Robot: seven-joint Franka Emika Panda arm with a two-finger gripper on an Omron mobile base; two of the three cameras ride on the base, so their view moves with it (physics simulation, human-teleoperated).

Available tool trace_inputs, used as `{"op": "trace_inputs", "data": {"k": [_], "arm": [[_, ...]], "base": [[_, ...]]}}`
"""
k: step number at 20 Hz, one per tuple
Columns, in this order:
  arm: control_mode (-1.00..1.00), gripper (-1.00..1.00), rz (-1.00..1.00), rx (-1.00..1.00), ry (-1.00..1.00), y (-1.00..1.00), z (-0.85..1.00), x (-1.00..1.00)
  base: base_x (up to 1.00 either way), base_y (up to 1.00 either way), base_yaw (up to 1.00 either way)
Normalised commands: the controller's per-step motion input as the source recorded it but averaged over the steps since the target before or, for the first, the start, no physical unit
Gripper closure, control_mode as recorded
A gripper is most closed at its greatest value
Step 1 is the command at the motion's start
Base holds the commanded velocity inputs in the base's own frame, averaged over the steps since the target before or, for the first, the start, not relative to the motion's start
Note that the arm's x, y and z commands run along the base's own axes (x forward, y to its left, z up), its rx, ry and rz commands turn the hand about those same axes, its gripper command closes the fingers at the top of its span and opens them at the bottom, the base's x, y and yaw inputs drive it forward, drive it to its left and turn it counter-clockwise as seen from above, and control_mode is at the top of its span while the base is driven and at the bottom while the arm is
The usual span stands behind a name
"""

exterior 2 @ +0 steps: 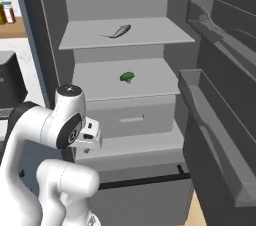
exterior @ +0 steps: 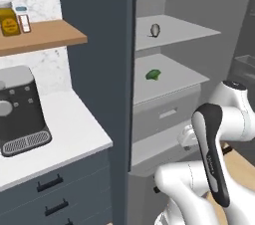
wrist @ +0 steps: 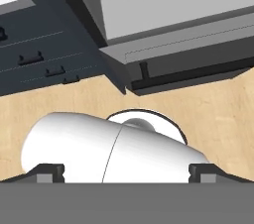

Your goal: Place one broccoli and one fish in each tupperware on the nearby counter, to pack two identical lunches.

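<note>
The tool (wrist: 127,171) points down at the wood floor, close to the robot's own body. Its two dark tips stand far apart at the bottom of the hand view, so it is wide open and holds nothing.

The step in hand looks like the first reach into the open fridge (exterior 2: 120,0). To do it well, the arm should lift up, turn the tool to face the shelves, and go in level. It should stay clear of the door bins (exterior 2: 210,120) on the right and of the shelf edges. Then it should come over the food and close softly.

Nearest in the fridge is a grey drawer (exterior 2: 131,116). It is shut, so I cannot tell what is in it. On the shelf just above lies one broccoli (exterior 2: 127,76), small and green, near the middle. On the top shelf, further back, lies one fish (exterior 2: 120,31), thin and grey. The door bins look bare.

To the left is the white surface (exterior: 74,129) with a dark coffee machine (exterior: 20,112) on it. I see no lunch box on the part that shows, so nothing looks packed yet.
</note>
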Motion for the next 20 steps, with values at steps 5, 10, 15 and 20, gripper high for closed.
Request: {"op": "trace_inputs", "data": {"k": [5,10,15,20], "arm": [[1.00,-1.00,0.00,0.00,0.00,0.00,0.00,0.00],[1.00,-1.00,0.00,0.00,0.00,0.00,0.00,0.00],[1.00,-1.00,0.00,0.00,0.00,0.00,0.00,0.00],[1.00,-1.00,0.00,0.00,0.00,0.00,0.00,0.00]], "base": [[-0.03,-0.39,0.11],[-0.20,-0.34,0.08],[0.14,-0.33,0.14],[-0.43,-0.40,0.12]]}}
